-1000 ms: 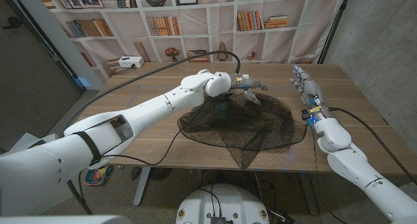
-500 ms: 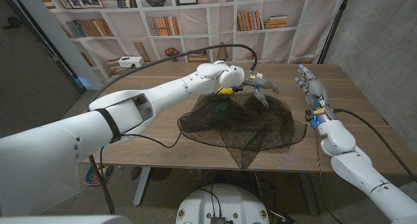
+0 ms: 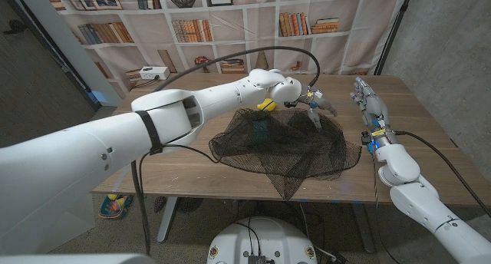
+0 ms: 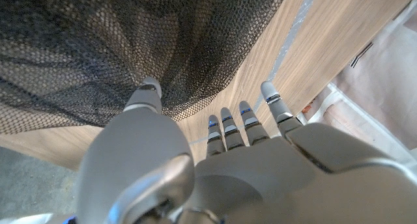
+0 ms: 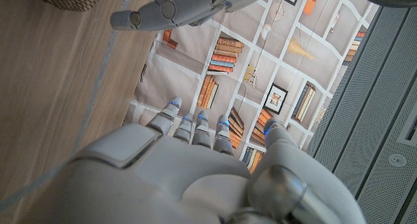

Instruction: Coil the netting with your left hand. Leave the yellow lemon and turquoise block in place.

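Netting point(image 3: 288, 146) lies spread over the middle of the table point(image 3: 192, 168). My left hand point(image 3: 313, 104) hovers at its far edge, fingers apart, holding nothing. Right hand point(image 3: 367, 99) stands beside it, fingers open. Lemon point(image 3: 266, 105) sits at the net's far rim.

You have a wooden desk point(image 3: 192, 168), a bookshelf-printed backdrop point(image 3: 230, 26) behind it, and a grey concrete wall point(image 3: 453, 41) alongside.

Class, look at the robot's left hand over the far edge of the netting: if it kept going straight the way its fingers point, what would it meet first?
Probably the bare table just past the netting; the left hand points down and to the right beyond the mesh edge. Depth is unclear, so it might brush the netting's rim first.
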{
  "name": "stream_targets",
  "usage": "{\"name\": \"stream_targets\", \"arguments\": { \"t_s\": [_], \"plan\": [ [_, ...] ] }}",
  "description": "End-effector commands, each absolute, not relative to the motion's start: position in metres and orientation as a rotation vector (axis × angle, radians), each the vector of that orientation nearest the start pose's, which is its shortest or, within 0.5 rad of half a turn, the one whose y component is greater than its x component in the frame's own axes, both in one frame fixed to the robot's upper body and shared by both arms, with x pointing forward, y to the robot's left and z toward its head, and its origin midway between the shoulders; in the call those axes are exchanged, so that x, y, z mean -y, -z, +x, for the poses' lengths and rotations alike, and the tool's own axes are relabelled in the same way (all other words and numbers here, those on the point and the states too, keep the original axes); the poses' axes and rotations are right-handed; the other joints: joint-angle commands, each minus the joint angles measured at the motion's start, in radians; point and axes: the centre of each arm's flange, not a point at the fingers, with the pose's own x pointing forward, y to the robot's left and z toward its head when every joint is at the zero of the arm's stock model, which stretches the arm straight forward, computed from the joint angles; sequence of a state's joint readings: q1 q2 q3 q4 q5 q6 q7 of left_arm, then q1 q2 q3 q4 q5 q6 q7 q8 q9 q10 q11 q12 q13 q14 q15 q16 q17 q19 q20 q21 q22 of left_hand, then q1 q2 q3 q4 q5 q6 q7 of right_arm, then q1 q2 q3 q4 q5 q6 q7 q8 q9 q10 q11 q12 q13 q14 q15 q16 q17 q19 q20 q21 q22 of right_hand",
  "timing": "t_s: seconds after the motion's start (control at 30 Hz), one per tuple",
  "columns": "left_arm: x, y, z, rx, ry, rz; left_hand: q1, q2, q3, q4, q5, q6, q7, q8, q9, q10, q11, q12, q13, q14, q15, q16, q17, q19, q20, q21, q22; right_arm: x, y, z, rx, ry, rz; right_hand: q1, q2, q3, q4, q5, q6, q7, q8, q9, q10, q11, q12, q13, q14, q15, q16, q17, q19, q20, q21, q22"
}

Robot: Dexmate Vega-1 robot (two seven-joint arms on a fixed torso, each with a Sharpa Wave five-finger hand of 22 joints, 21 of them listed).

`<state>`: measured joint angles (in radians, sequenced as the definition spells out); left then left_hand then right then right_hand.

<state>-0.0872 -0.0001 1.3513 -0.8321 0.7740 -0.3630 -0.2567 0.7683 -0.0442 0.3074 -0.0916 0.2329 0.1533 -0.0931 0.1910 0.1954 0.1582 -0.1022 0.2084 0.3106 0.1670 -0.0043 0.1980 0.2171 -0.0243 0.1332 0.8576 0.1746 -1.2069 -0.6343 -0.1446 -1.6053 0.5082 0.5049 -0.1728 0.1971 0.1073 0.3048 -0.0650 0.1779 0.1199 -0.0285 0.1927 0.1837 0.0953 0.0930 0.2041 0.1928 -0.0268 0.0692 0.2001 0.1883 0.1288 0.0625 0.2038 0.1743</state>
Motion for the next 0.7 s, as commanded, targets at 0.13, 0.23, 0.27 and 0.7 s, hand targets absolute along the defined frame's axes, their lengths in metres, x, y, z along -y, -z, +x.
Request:
{"name": "stream_targets", "arguments": {
  "t_s": [0.13,0.23,0.27,0.7],
  "plan": [
    [0.172,-0.062,0.642,0.965,0.506,2.317,0.054,0.023,0.015,-0.021,0.014,0.018,-0.009,0.012,0.001,0.016,-0.019,0.014,-0.003,0.019,-0.017,0.015,-0.006,0.028,-0.002,-0.003,0.002,0.368,0.048,0.55,0.815,0.032,-0.04,-0.004,-0.003,0.003,-0.001,0.003,0.009,-0.001,0.003,0.003,0.01,-0.002,0.0,0.003,0.006,0.0,-0.002,0.003,0.007,0.004,-0.001,0.003],
    [0.173,-0.059,0.647,0.891,0.45,2.317,0.069,0.04,0.02,-0.026,0.017,0.034,-0.023,0.017,0.002,0.029,-0.026,0.019,-0.007,0.031,-0.023,0.02,-0.008,0.039,-0.006,-0.005,0.003,0.368,0.047,0.552,0.813,0.033,-0.041,-0.005,-0.003,0.003,-0.001,0.003,0.009,-0.001,0.003,0.003,0.01,-0.001,0.0,0.003,0.006,0.0,-0.002,0.003,0.008,0.004,-0.001,0.003],
    [0.172,-0.058,0.647,0.881,0.453,2.311,0.072,0.045,0.022,-0.027,0.017,0.038,-0.026,0.018,0.002,0.03,-0.026,0.02,-0.007,0.032,-0.026,0.021,-0.008,0.041,-0.007,-0.006,0.003,0.369,0.046,0.553,0.812,0.033,-0.042,-0.005,-0.003,0.003,-0.001,0.003,0.01,-0.001,0.003,0.003,0.01,-0.002,0.0,0.003,0.006,-0.001,-0.002,0.003,0.008,0.004,-0.001,0.003],
    [0.165,-0.05,0.654,0.844,0.44,2.318,0.176,0.147,0.043,-0.06,-0.031,0.484,-0.042,0.141,0.008,0.486,-0.064,0.165,-0.038,0.226,-0.148,0.08,-0.024,0.124,-0.018,-0.043,0.004,0.367,0.037,0.563,0.813,0.03,-0.055,-0.005,-0.003,0.004,-0.002,0.003,0.01,-0.001,0.002,0.003,0.009,-0.003,-0.001,0.003,0.006,-0.002,-0.002,0.002,0.008,0.003,-0.001,0.003]
  ]
}}
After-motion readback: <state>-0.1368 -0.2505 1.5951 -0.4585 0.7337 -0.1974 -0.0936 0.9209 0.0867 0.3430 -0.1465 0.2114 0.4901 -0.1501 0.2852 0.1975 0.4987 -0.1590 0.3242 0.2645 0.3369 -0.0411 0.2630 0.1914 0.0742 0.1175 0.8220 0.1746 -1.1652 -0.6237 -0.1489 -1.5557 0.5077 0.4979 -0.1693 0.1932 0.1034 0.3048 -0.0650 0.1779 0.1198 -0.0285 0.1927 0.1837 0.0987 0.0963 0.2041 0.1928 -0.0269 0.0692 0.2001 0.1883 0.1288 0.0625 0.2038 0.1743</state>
